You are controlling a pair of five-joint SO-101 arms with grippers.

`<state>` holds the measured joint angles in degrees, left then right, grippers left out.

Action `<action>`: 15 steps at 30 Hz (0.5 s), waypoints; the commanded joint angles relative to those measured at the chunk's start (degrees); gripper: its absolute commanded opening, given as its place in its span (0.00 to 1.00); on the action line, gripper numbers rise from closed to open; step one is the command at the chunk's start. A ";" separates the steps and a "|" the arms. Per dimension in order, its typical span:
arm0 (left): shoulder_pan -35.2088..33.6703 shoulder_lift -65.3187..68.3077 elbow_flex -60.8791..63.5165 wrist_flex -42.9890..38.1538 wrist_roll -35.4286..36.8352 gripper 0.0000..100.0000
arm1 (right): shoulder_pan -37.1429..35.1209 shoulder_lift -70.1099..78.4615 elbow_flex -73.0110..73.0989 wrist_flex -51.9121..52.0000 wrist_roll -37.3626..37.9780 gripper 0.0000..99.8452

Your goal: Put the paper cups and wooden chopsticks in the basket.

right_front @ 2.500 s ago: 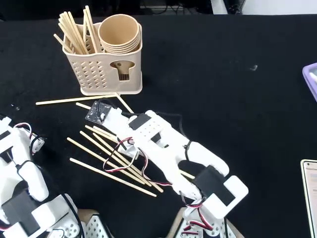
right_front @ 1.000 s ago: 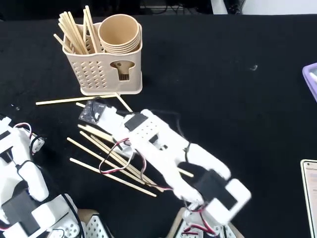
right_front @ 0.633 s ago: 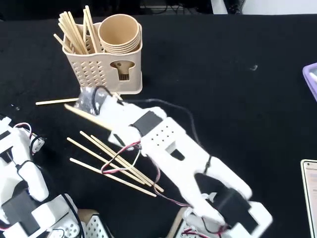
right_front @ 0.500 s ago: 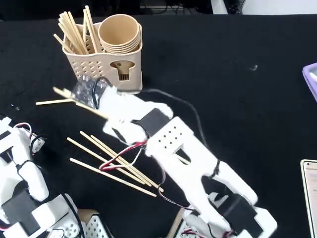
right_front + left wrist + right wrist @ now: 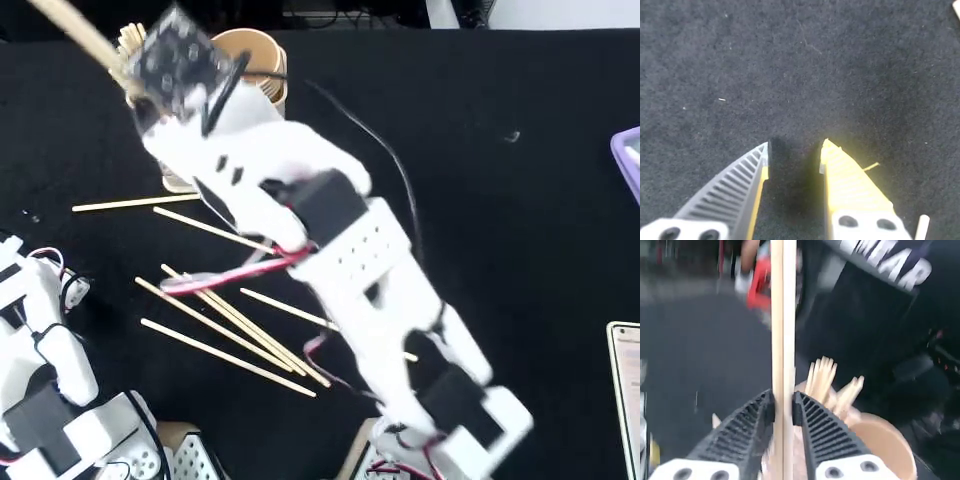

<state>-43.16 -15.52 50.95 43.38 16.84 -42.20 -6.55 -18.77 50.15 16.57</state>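
1. The left arm (image 5: 45, 380) is seen folded low at the near left edge of the table (image 5: 480, 250) in the high view.
2. The left gripper (image 5: 792, 150) is pointed down at the black table cloth. Its fingers are spread apart and nothing is gripped. Only bare cloth is seen between the fingertips and beyond them.
3. The loose chopsticks (image 5: 225, 335) are scattered flat on the table, well apart from both sets of fingers. They lie between the left arm and the base of the right arm, and two more sticks lie apart from the group, nearer the basket.
4. The right arm (image 5: 370, 270) is raised and stretched across the table toward the far left corner.
5. The right gripper (image 5: 783, 395) is clamped on a chopstick pair (image 5: 782, 315). The two sticks are held side by side between the finger pads and project straight out past the fingertips. In the high view the chopstick pair (image 5: 75, 30) is seen extending up and left from the gripper.
6. The basket (image 5: 172, 183) is located just beyond and below the right fingertips and is largely covered by the arm.
7. The stored chopsticks (image 5: 822, 372) are seen standing in the basket just past the fingertips.
8. The paper cups (image 5: 885, 440) are seated in the basket beside the stored chopsticks, off to one side of the fingers. In the high view the rim of the paper cups (image 5: 262, 50) is visible next to the gripper.
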 commanded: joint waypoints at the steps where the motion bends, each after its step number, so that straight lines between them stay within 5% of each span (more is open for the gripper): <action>1: 0.13 -0.88 -0.66 -0.53 0.09 0.18 | 1.85 9.01 -11.74 -12.92 -9.67 0.01; 7: 0.31 -0.88 -0.57 -0.53 0.09 0.18 | 3.25 23.25 -22.02 -27.08 -11.08 0.01; 15: 0.40 -0.88 -0.66 -0.53 0.09 0.18 | 7.47 38.99 -34.15 -24.44 -11.52 0.01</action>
<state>-43.16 -15.52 50.95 43.38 16.84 -37.27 28.70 -45.93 24.48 5.41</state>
